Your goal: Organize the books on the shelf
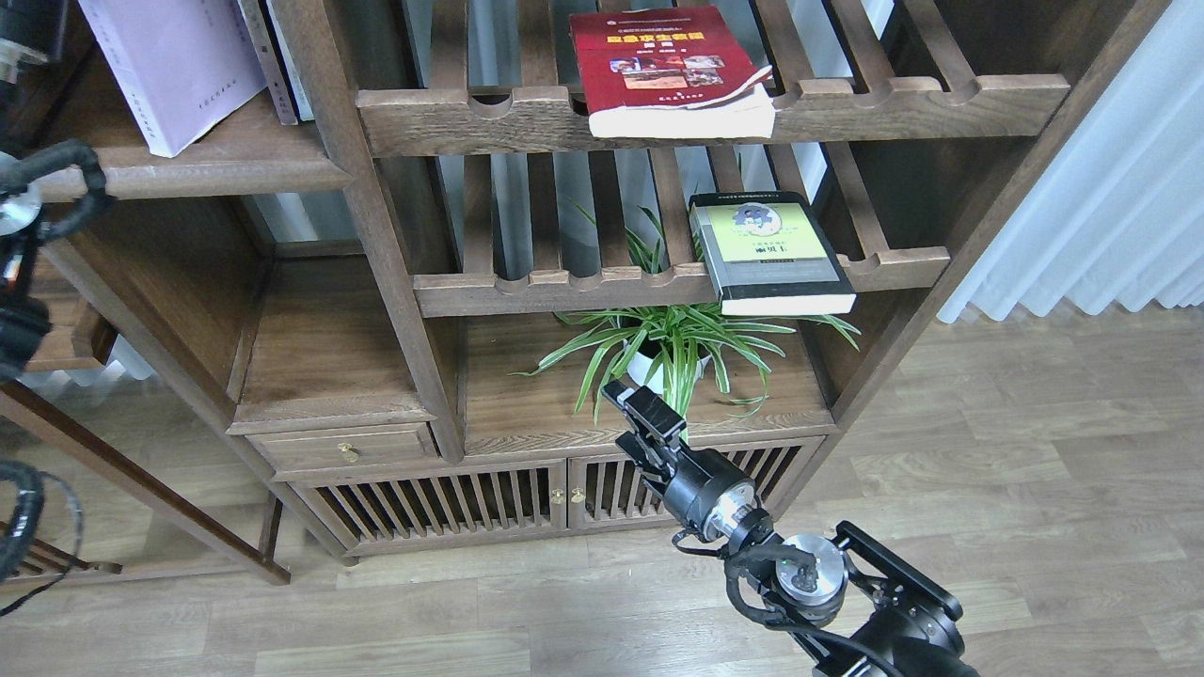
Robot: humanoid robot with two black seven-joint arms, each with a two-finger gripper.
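The pale lilac-white paperback (174,70) stands tilted on the solid dark-brown shelf (188,169) at top left, leaning towards thin upright volumes (273,56). The dark-red paperback (673,70) lies flat on the upper slatted rack, overhanging its front rail. The yellow-green book with a black border (771,254) lies flat on the lower slatted rack, also overhanging. My left gripper (23,33) is a dark part at the top left corner, just left of the lilac book; its fingers do not show. My right gripper (625,400) hangs low in front of the plant, empty, its fingers wide open.
A spider plant (668,348) in a white pot stands under the lower rack. Below is a cabinet with slatted doors (527,498) and a small drawer (343,447). White curtains (1110,207) hang at the right. A wooden floor (988,470) lies in front.
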